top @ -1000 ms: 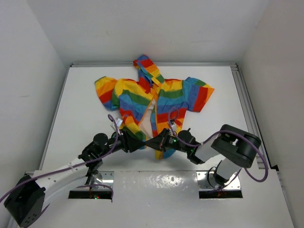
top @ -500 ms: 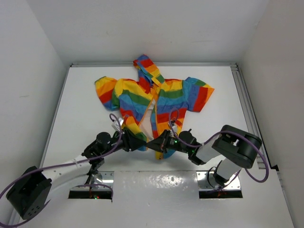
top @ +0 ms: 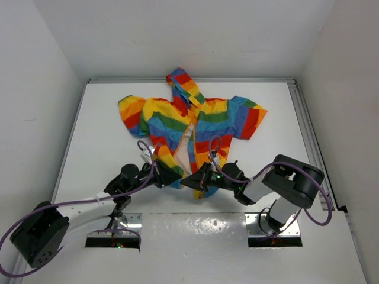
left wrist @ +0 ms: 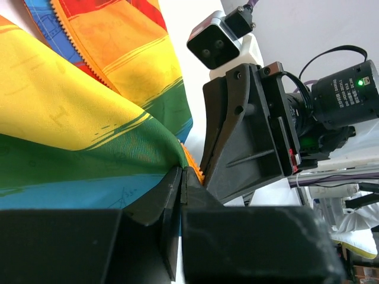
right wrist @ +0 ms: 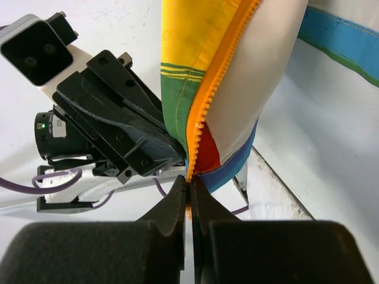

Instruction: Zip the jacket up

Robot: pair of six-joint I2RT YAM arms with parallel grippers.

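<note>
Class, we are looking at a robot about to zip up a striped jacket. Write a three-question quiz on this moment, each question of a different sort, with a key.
1. True or false: the jacket is already fully zipped.
2. Where on the jacket are the left gripper and the right gripper clamped?
A. the hood
B. a sleeve
C. the bottom hem at the front opening
3. Fill in: in the right wrist view, the zipper tape running down to the shut fingers is coloured ____.

Key
1. False: the front lies open and pale lining shows.
2. C
3. orange
</note>
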